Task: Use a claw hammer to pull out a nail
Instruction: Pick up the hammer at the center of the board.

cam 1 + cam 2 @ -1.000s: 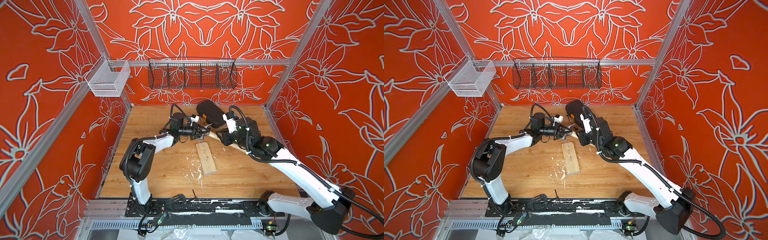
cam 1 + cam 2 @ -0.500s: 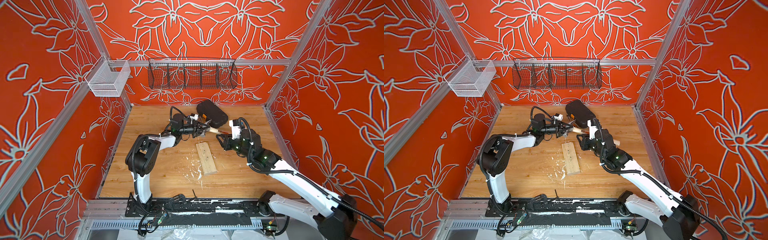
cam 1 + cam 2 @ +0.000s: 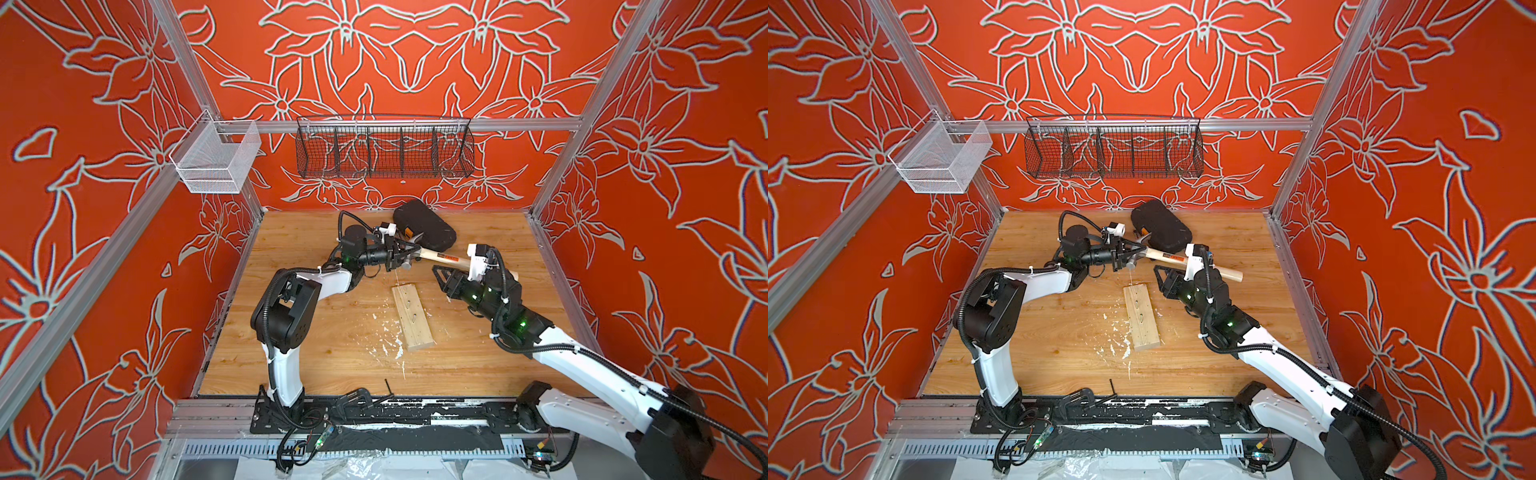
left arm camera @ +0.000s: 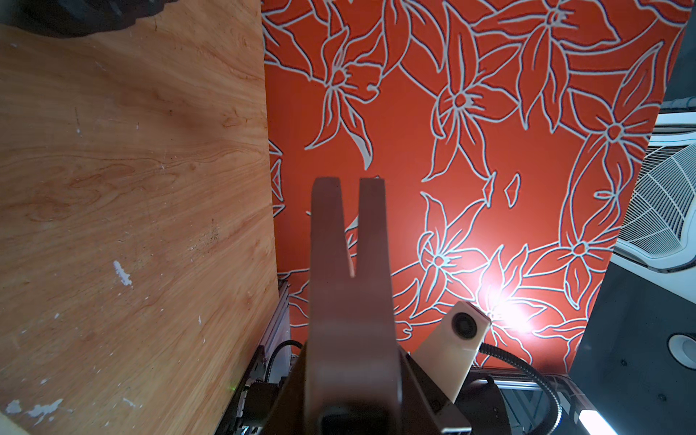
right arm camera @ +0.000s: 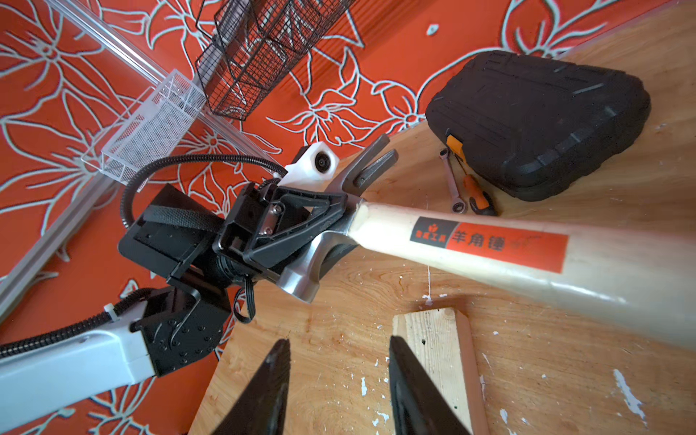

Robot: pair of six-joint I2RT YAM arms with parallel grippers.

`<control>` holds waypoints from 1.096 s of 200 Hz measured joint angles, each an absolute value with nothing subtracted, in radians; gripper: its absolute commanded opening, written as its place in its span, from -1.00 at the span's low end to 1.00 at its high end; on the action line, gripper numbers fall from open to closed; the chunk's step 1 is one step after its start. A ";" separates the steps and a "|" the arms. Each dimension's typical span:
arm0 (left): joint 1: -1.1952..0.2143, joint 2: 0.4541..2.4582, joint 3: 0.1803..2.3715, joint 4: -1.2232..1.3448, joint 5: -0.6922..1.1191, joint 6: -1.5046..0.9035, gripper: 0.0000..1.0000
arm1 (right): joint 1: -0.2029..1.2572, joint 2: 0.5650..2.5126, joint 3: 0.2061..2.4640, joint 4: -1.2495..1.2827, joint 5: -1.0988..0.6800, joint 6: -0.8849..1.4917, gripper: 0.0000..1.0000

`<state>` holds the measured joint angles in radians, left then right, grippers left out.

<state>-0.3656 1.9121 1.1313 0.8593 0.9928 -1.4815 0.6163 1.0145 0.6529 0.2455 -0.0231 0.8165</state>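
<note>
**A:** Which arm has the claw hammer (image 5: 489, 244)?

**B:** The left gripper (image 5: 341, 222). It is clamped across the steel head, right where the handle enters. That leaves the whole pale handle sticking out away from it, free for a second grip. The hammer is off the worktop (image 3: 332, 332), striking face down and claw pointing past that gripper toward the black case (image 5: 538, 120).

**A:** And the right gripper (image 5: 339, 357)?

**B:** Its jaws are apart with nothing between them. It sits just beneath the handle, pointing toward the left gripper. I read this as a handover: a hold at the head gives no leverage, while one far along the handle does.

**A:** Where's the work?

**B:** The wooden block (image 3: 413, 318) lies flat, just below and ahead of the right gripper and apart from the claw. A nail (image 3: 416, 319) shows only as a small dark mark on its top face. I can't tell how far it stands out.

**A:** Arm poses?

**B:** The left arm is stretched far forward with its forearm low, its gripper turned sideways toward the right arm. The right arm reaches out long from its base, elbow bent and wrist low over the worktop.
</note>
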 measured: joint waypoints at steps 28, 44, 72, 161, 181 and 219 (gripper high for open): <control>-0.366 1.912 1.131 0.864 0.981 -1.481 -1.00 | 0.616 1.006 0.653 0.259 0.024 0.867 -0.10; -0.366 1.913 1.131 0.876 0.976 -1.482 -1.00 | 0.616 1.002 0.653 0.259 0.045 0.886 -0.10; -0.366 1.912 1.133 0.903 0.962 -1.491 -1.00 | 0.614 1.001 0.653 0.265 0.066 0.922 -0.10; -0.367 1.912 1.180 0.939 0.922 -1.501 -1.00 | 0.610 1.084 0.606 0.428 0.117 1.046 -0.12; -0.369 1.912 1.180 0.938 0.913 -1.501 -1.00 | 0.610 1.101 0.606 0.469 0.128 1.056 -0.11; -0.375 1.912 1.180 0.952 0.897 -1.508 -1.00 | 0.610 1.161 0.610 0.533 0.144 1.070 -0.08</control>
